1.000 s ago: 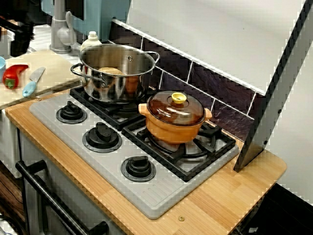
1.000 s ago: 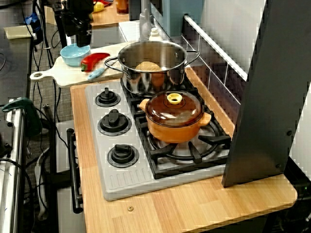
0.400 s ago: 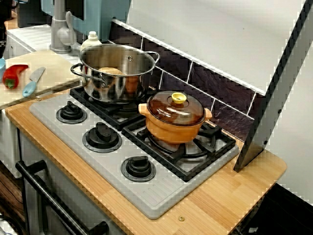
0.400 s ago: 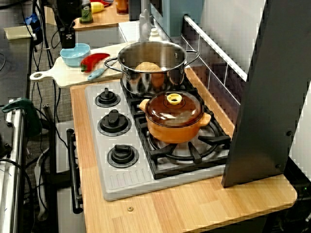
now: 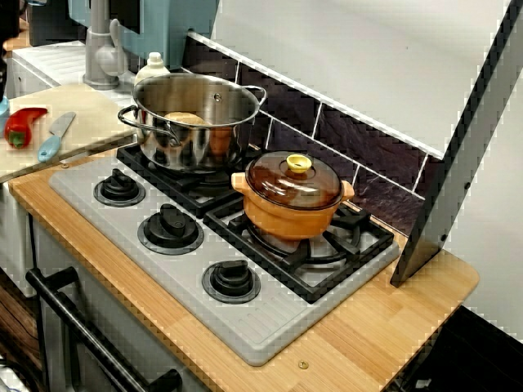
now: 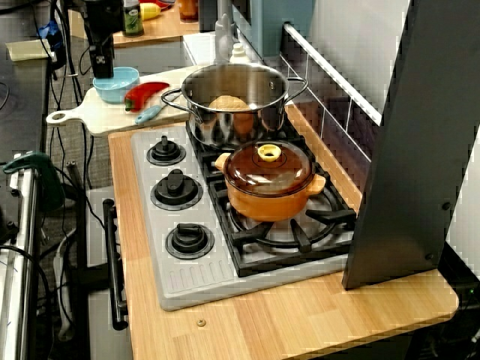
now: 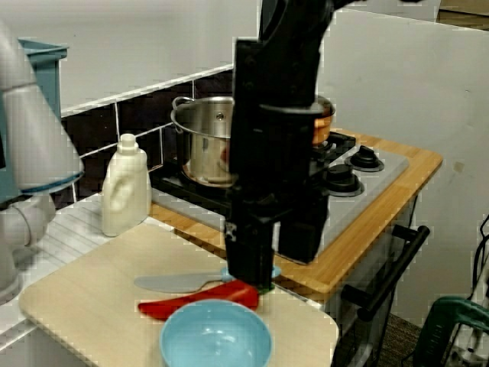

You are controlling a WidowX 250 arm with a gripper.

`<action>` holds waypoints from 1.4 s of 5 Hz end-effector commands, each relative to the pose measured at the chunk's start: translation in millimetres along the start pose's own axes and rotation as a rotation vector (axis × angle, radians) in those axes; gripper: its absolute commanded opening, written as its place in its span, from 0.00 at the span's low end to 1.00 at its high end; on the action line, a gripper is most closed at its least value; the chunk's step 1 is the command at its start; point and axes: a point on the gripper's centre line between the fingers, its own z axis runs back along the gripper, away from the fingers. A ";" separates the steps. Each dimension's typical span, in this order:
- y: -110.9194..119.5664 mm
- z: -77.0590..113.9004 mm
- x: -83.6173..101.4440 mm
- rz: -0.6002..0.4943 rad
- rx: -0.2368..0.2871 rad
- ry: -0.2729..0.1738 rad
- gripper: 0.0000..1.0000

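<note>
My black gripper [image 6: 101, 69] hangs at the far end of the counter, over a pale cutting board [image 6: 97, 116]. In the view from the board's side the gripper [image 7: 252, 277] stands just above a red pepper [image 7: 200, 301] and the blue-handled knife [image 7: 172, 283], with a light blue bowl [image 7: 216, 336] in front of them. Nothing shows between the fingers, and their gap cannot be made out. Seen from the stove's end, the bowl [image 6: 116, 82] sits right below the gripper, with the pepper [image 6: 146, 94] beside it.
A steel pot [image 6: 234, 101] with something tan inside [image 6: 227, 103] stands on the back burner. An orange lidded pot [image 6: 270, 180] stands on the front one. Three knobs [image 6: 176, 187] line the stove's edge. A white bottle [image 7: 126, 195] stands by the tiled wall.
The gripper has shifted left, away from the stove, and dropped a little over the blue bowl. The pots, pepper and knife have not moved.
</note>
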 end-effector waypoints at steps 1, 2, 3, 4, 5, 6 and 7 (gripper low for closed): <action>14.5 1.4 2.4 -0.117 -0.017 -0.049 1.00; 14.9 -4.4 3.8 -0.191 -0.019 -0.068 1.00; 16.0 -8.4 2.6 -0.226 -0.016 -0.072 1.00; 17.4 -13.6 -0.8 -0.244 -0.005 -0.071 1.00; 19.7 -20.1 -3.1 -0.243 0.005 -0.065 1.00; 21.1 -24.2 -4.8 -0.244 0.010 -0.056 1.00; 22.6 -27.8 -7.7 -0.243 0.021 -0.052 1.00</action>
